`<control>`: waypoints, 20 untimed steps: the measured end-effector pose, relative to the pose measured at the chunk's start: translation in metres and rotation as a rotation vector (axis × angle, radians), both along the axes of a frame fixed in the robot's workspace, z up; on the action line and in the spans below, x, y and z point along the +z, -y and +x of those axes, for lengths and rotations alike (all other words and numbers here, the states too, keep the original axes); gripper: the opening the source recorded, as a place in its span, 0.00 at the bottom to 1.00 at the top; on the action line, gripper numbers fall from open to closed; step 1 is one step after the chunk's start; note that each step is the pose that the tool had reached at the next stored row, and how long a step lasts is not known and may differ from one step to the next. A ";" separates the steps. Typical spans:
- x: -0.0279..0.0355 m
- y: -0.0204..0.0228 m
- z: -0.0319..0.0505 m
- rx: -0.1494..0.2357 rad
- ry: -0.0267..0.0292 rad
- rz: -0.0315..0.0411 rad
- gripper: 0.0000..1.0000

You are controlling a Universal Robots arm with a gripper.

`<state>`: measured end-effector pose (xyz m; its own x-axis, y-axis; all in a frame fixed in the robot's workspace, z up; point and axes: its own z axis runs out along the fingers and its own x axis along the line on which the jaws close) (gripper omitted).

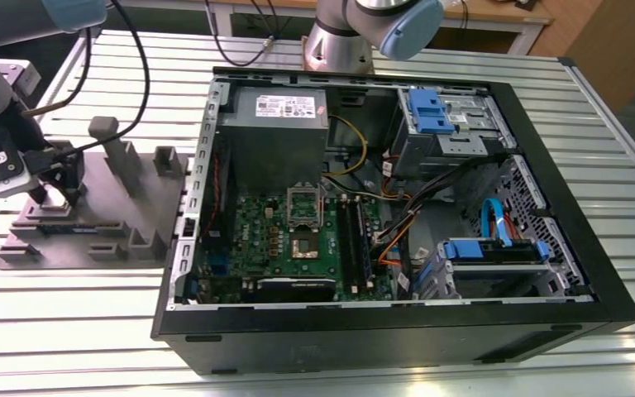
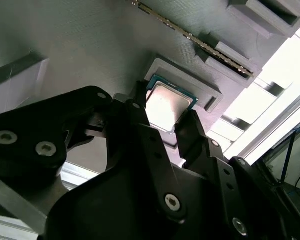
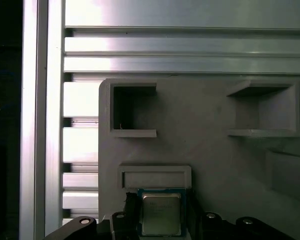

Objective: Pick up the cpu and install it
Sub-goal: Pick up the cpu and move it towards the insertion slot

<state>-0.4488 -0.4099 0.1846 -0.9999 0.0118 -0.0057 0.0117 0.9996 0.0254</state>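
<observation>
The cpu [image 2: 167,102] is a small silver-topped square with a teal rim, sitting at a raised frame of the grey parts fixture [image 1: 108,227]. My gripper [image 1: 55,198] is low over the fixture's left side, at the exterior view's left. In both wrist views its black fingers [image 2: 137,112] press against two opposite edges of the cpu [image 3: 161,212] with no gap showing. I cannot tell whether the chip is off its seat. The motherboard's open socket [image 1: 303,246] lies inside the computer case [image 1: 565,207], well to the exterior view's right of the gripper.
The fixture carries upright posts [image 1: 108,141] and pockets [image 3: 132,112], and a memory stick [image 2: 190,37] lies in a slot beside the cpu. In the case are a grey power supply [image 1: 279,124], blue drive bays [image 1: 439,112] and cables. A second arm's base [image 1: 340,45] stands behind the case.
</observation>
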 end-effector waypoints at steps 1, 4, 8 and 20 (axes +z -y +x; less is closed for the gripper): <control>0.0007 0.0000 0.0000 0.000 -0.0002 -0.0001 0.48; 0.0027 0.0000 0.0000 0.000 -0.0001 0.0000 0.48; 0.0057 0.0000 0.0000 0.000 0.0000 0.0000 0.48; 0.0155 0.0000 0.0000 0.000 0.0000 0.0000 0.48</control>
<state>-0.4488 -0.4099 0.2001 -0.9999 0.0118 -0.0057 0.0116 0.9996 0.0254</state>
